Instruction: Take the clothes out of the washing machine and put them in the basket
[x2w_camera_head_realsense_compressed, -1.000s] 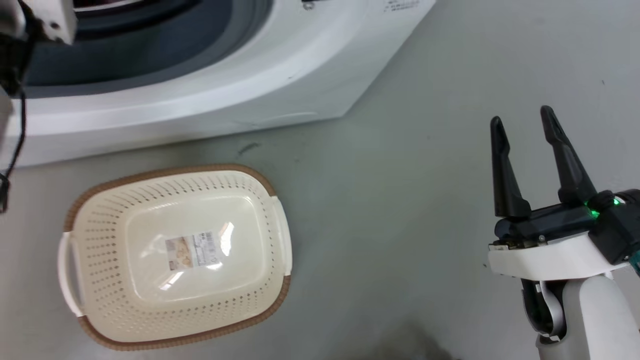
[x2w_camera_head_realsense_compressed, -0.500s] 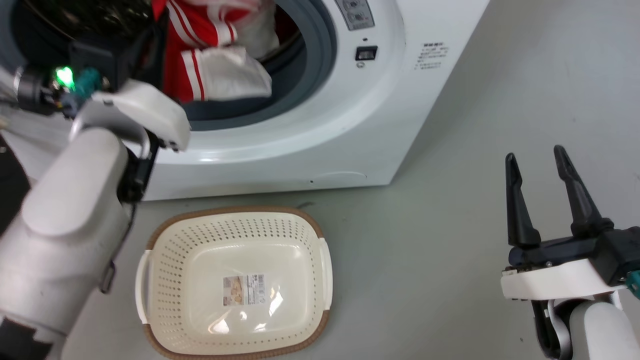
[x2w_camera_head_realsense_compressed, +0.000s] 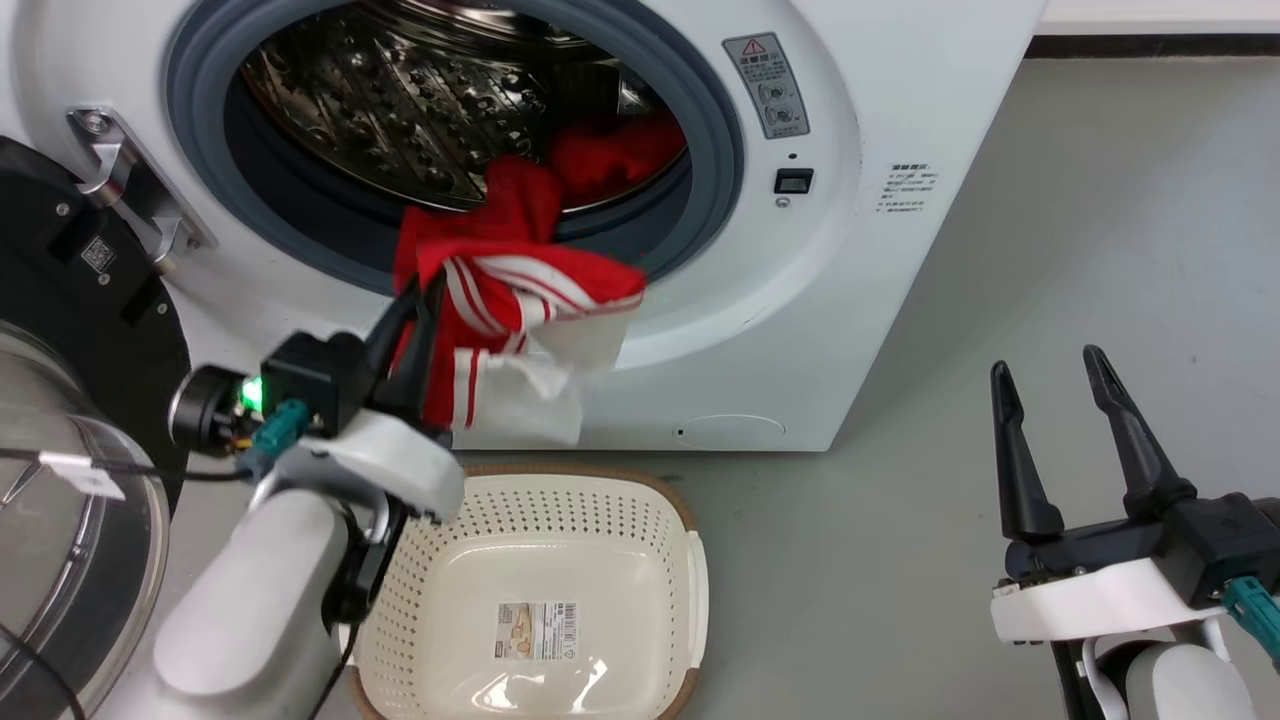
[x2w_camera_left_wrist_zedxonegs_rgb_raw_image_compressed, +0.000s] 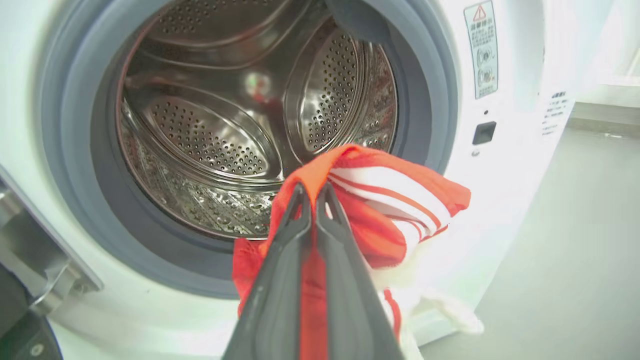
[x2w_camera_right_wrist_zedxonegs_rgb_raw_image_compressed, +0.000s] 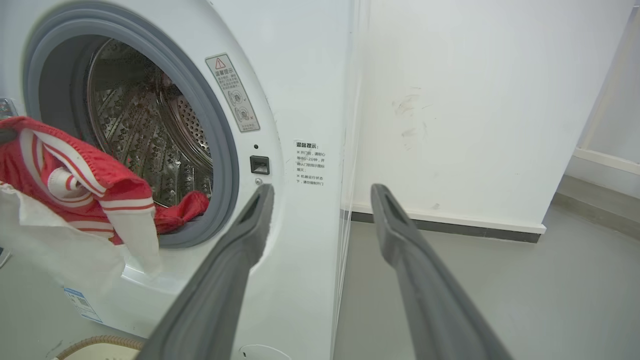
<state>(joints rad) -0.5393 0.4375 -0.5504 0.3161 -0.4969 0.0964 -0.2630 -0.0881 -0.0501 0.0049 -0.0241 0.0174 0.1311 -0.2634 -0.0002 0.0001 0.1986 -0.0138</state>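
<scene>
- Grey floor (x2w_camera_head_realsense_compressed: 900, 480) runs up to a white washer (x2w_camera_head_realsense_compressed: 880, 300). Its door (x2w_camera_head_realsense_compressed: 60, 270) is swung wide to the robot's left, so the drum (x2w_camera_head_realsense_compressed: 400, 90) is open to reach.
- The basket (x2w_camera_head_realsense_compressed: 690, 530) sits on the floor just before the washer and below the opening, likely so that anything drawn out needs only a short drop. It holds nothing but a label on its bottom.
- The clothes (x2w_camera_head_realsense_compressed: 500, 280), red with white stripes, are half out. One end trails back over the gasket (x2w_camera_head_realsense_compressed: 715, 130) to the drum's lip, and the pale lower end hangs above the basket's far rim. Whether the red at the lip is a second garment, I cannot tell.
- The left gripper (x2w_camera_left_wrist_zedxonegs_rgb_raw_image_compressed: 313, 190) has its fingers pressed together, pinching a fold of the red cloth outside the opening, near the basket's rear left corner.
- The right gripper (x2w_camera_head_realsense_compressed: 1046, 360) is spread wide with nothing between its fingers. It hangs over bare floor well apart from the washer, seemingly parked out of the way.
- The trailing end could snag on the gasket as the cloth is carried over the basket.
</scene>
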